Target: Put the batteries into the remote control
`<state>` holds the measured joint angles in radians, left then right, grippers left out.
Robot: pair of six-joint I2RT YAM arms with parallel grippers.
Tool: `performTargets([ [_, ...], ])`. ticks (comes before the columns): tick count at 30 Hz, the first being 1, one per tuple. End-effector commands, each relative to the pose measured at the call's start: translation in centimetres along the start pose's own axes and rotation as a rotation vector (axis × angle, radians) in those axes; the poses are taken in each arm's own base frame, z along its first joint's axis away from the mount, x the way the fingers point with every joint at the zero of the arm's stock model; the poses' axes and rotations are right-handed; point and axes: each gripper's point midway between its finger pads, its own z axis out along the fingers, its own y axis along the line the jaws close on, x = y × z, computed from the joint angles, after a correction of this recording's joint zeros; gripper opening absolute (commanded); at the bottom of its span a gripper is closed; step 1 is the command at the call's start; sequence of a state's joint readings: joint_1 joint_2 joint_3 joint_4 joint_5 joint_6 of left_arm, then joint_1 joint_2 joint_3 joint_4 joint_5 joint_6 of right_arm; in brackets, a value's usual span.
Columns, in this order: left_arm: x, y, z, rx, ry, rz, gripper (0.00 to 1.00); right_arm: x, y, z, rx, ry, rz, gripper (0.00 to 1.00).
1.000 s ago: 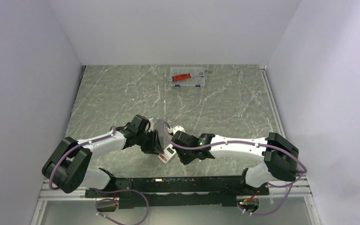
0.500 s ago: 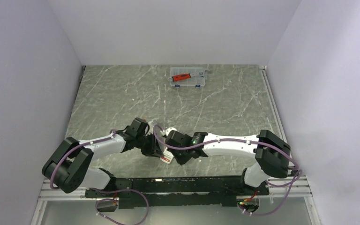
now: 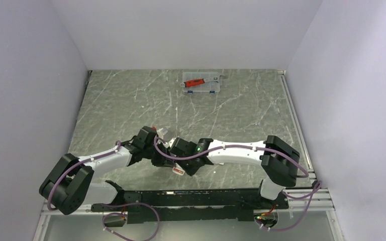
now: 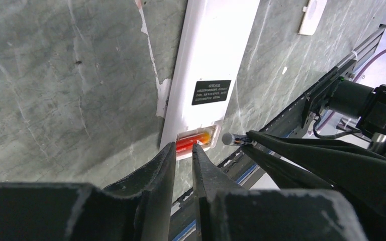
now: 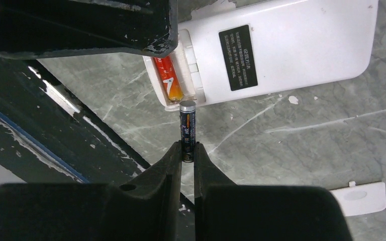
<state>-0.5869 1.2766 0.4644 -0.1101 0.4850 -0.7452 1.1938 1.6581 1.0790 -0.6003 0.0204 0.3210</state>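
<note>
The white remote control [image 5: 291, 45] lies back up on the marble table, its battery recess open at the near end. One red-orange battery [image 5: 170, 78] lies in the recess; it also shows in the left wrist view [image 4: 193, 142]. My right gripper [image 5: 187, 150] is shut on a second, dark battery [image 5: 187, 130], held end-on with its tip just short of the free slot. My left gripper [image 4: 183, 146] hovers at the recess end of the remote [image 4: 216, 60], jaws almost together with nothing between them. In the top view both grippers meet over the remote [image 3: 180, 169].
The small white battery cover [image 5: 359, 198] lies loose on the table beside the remote. A clear plastic case [image 3: 202, 83] with a red-handled tool sits at the far edge. The black rail [image 3: 191, 198] of the arm bases runs close in front of the remote.
My right arm has swung left and brought the dark battery up to the remote's open recess. My left gripper has drawn in a little beside it.
</note>
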Motion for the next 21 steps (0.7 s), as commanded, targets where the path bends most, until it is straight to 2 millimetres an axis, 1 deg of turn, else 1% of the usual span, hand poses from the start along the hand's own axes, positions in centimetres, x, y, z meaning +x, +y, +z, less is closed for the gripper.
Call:
performTargets([
  [1,-0.3,-0.7,-0.4,0.025,-0.024,0.03,0.25,-0.7,0.4,-0.3,-0.014,0.008,-0.062,0.04],
  [7,0.0,0.2,-0.6,-0.016,-0.032,0.028,0.27,-0.9,0.3,0.5,-0.013,0.017,-0.084,0.04],
  [9,0.0,0.6,-0.7,-0.035,-0.037,0.027,0.3,-1.0,0.4,0.6,-0.012,0.018,-0.088,0.04],
  [12,0.1,1.1,-0.9,-0.062,-0.039,0.028,0.31,-1.1,0.4,0.7,-0.013,0.017,-0.096,0.04],
  [18,0.2,1.5,-1.1,-0.088,-0.039,0.032,0.33,-1.3,0.3,0.8,-0.013,0.017,-0.134,0.05],
  [21,0.1,1.6,-1.4,-0.103,-0.046,0.032,0.35,-1.5,0.2,0.9,-0.012,0.018,-0.149,0.06],
])
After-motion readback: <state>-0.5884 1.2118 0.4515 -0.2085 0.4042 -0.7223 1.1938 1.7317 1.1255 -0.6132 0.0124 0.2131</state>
